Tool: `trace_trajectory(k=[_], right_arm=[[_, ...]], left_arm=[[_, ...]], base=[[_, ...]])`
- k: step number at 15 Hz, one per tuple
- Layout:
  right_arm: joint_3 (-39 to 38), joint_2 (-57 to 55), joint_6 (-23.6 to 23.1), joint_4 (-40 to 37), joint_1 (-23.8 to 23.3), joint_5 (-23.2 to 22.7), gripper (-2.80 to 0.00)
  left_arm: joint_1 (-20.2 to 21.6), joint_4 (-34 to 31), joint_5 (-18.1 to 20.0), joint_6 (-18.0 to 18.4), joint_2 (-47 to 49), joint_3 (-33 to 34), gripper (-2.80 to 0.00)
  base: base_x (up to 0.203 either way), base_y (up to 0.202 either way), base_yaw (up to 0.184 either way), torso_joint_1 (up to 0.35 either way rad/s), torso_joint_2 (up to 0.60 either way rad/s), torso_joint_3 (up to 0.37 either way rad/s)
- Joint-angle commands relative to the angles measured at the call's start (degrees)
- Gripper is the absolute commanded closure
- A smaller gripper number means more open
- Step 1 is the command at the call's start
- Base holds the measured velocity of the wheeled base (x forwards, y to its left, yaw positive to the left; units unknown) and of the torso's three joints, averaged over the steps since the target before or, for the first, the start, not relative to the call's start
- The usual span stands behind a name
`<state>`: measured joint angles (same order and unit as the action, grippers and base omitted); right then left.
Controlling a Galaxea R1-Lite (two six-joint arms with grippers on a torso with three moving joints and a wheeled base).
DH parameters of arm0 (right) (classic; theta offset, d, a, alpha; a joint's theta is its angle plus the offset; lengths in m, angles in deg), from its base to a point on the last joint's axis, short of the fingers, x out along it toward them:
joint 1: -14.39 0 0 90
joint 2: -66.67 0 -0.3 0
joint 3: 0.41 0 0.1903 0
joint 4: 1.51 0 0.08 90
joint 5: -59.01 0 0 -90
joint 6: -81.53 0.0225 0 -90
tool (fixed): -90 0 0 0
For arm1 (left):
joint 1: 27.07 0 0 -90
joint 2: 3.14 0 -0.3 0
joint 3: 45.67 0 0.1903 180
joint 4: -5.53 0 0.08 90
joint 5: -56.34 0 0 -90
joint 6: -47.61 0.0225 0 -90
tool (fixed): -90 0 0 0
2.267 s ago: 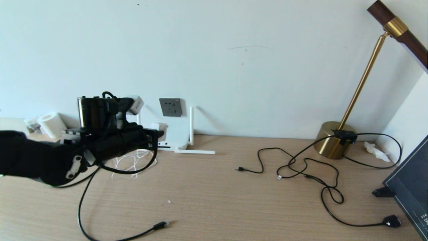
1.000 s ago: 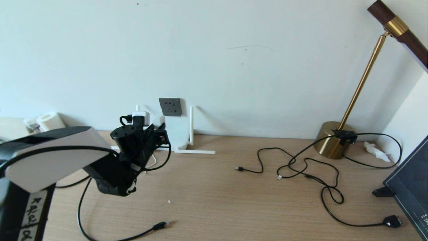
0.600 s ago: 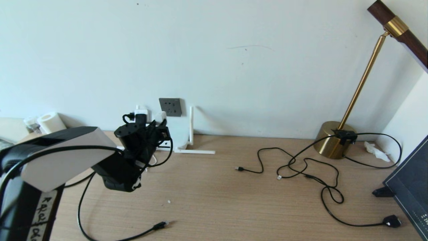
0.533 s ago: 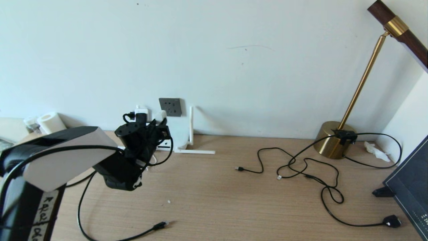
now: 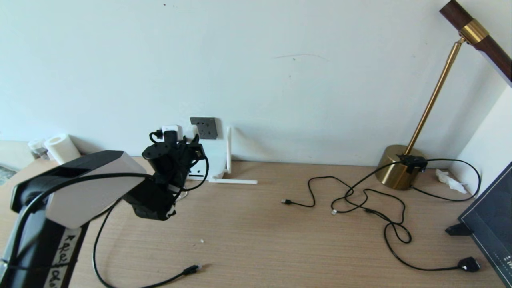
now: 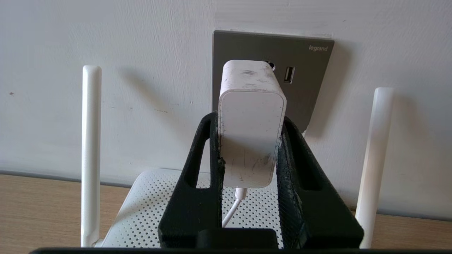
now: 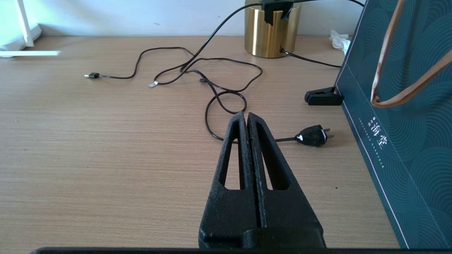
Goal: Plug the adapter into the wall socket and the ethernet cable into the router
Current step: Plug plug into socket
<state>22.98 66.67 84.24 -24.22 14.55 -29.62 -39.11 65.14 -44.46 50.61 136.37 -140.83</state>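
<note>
Holding the adapter (image 6: 251,123) between both fingers, my left gripper (image 6: 249,141) was raised in front of the wall socket (image 6: 310,74), above the router (image 6: 148,211). The adapter's long axis stood upright between the fingers, its pin side facing the socket plate and its cord (image 6: 233,208) hanging down from the bottom end. I could not tell whether its pins had entered the holes. The adapter covered the plate's middle; the slot beside it stayed visible. Two router antennas (image 6: 91,151) stood upright on either side.

My right gripper (image 7: 248,121) hovered over the desk (image 7: 106,141) with its fingers pressed together on nothing, near a small black plug (image 7: 312,135).

The ethernet cable (image 5: 120,240) lay looped on the desk's near left, its plug (image 5: 193,269) pointing right, well apart from the router. A brass lamp (image 5: 398,168) stood at the far right.
</note>
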Motion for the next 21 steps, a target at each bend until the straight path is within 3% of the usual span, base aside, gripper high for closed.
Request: trace_trajectory(k=[1,21], right_arm=[[-0.02,-0.09,0.01,0.04,0.02,0.03,0.0],[-0.02,-0.09,0.01,0.04,0.02,0.03,0.0]], left_arm=[[-0.08,0.32,-0.06,-0.01,0.77,-1.04,0.0],[-0.09,-6.42,0.17,-0.01,4.71,-12.31,0.0]], base=[[0.0,0.0,0.0,0.0,0.0,0.0],[0.0,0.0,0.0,0.0,0.0,0.0]])
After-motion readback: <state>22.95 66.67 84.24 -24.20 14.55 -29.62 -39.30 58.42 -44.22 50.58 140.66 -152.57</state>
